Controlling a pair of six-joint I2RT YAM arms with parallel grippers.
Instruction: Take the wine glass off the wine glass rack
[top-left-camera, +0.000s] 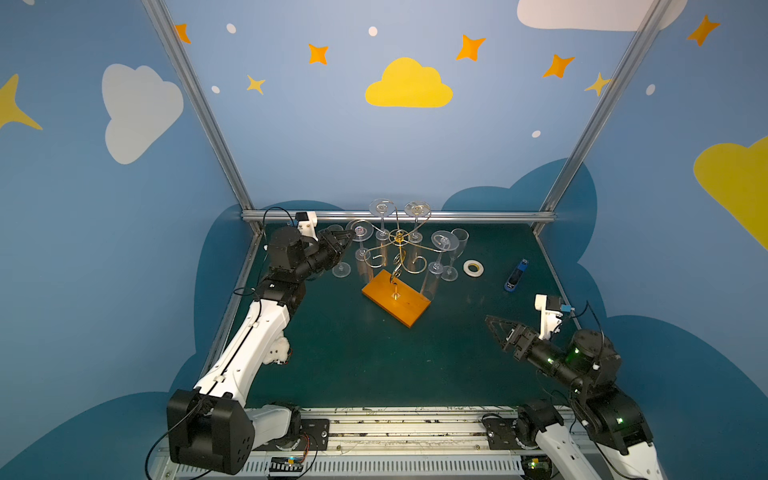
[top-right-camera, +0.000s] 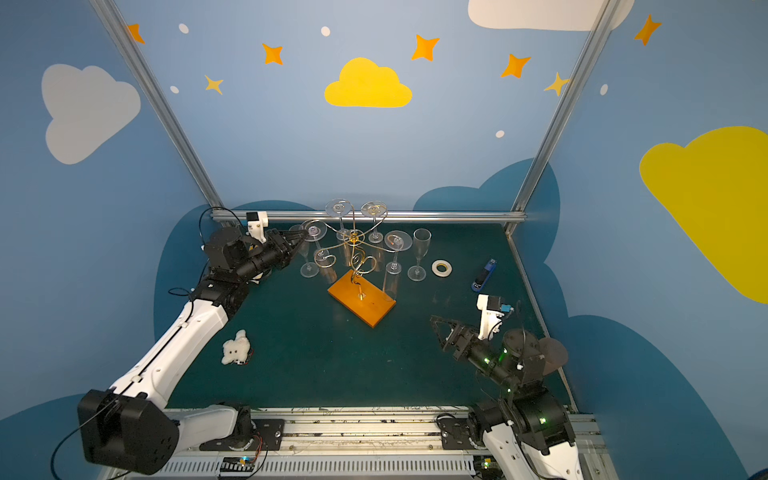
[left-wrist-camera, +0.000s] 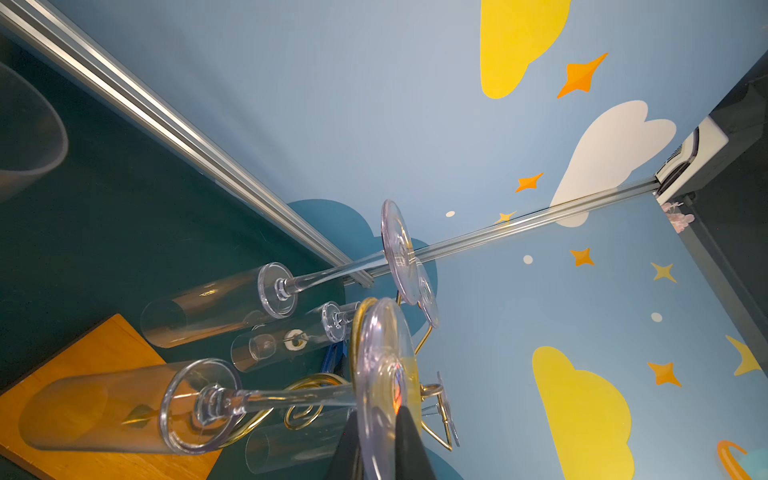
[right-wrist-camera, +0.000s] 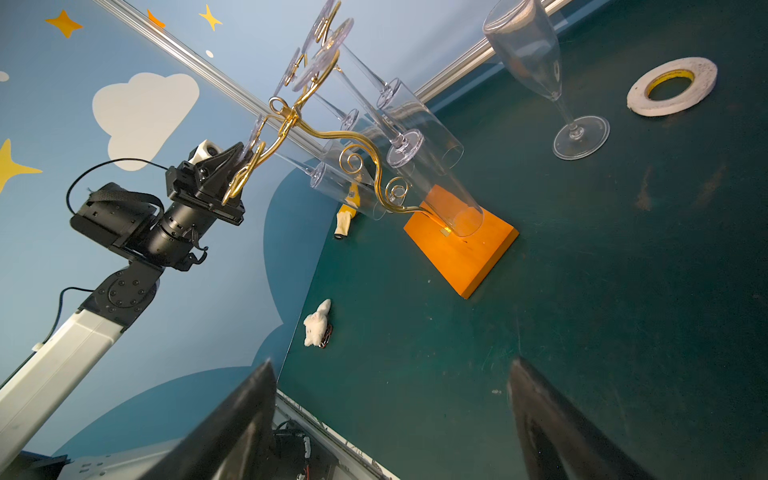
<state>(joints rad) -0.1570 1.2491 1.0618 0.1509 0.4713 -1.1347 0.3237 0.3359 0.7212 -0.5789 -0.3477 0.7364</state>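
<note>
grasp step: left pincer pinches the foot disc of the wine glass, which hangs bowl-down from a curled arm on the left side of the wine glass rack. next, i judge, slide the foot out along the wire without tipping the rack. right pincer spread, well apart over the surface.

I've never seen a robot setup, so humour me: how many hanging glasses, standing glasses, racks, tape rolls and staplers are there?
Hanging wine glasses: 4
Standing wine glasses: 2
Wine glass rack: 1
Tape roll: 1
Blue stapler: 1
Total: 9
</note>
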